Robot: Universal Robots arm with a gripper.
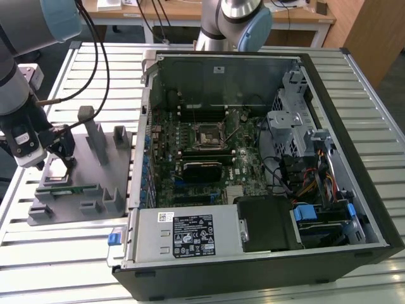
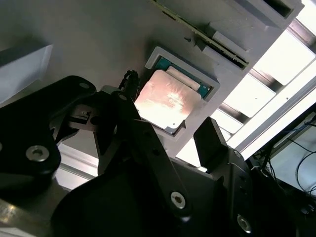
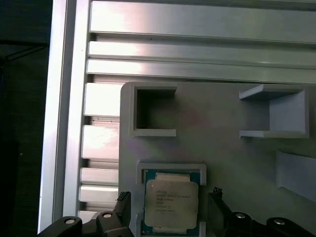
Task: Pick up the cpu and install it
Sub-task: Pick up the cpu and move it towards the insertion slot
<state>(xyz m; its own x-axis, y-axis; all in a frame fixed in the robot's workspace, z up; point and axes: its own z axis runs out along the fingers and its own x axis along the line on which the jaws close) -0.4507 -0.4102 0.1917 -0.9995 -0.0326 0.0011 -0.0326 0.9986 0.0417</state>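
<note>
At the exterior view's left, the gripper [image 1: 58, 157] is hanging low over the grey holder [image 1: 69, 204], right at the holder's outer corner. Both wrist views are showing the fingers [image 3: 123, 203] spread open, one standing on each side of the cpu [image 3: 171, 201] and neither one touching it. The cpu is lying flat, silver top up, in a square walled pocket [image 3: 170, 168] sunk into the holder, and it is catching a bright glare in the second wrist view. I'd say the grasp is what's being lined up here, and it is asking for care: the pads should be meeting two opposite edges together, level with the chip and centred, so it is not tipping or jamming against the pocket wall. That raised wall is crowding the fingers, leaving little room to reach in. Moving across the holder, a green memory stick [image 1: 76, 189] is lying in a slot just beside the pocket, and grey uprights [image 1: 95, 136] are standing near the wrist, worth watching. Just beside the holder, on the exterior view's right, the open computer case [image 1: 354, 76] is lying with its motherboard socket [image 1: 207, 135] facing up, close up against the holder.
</note>
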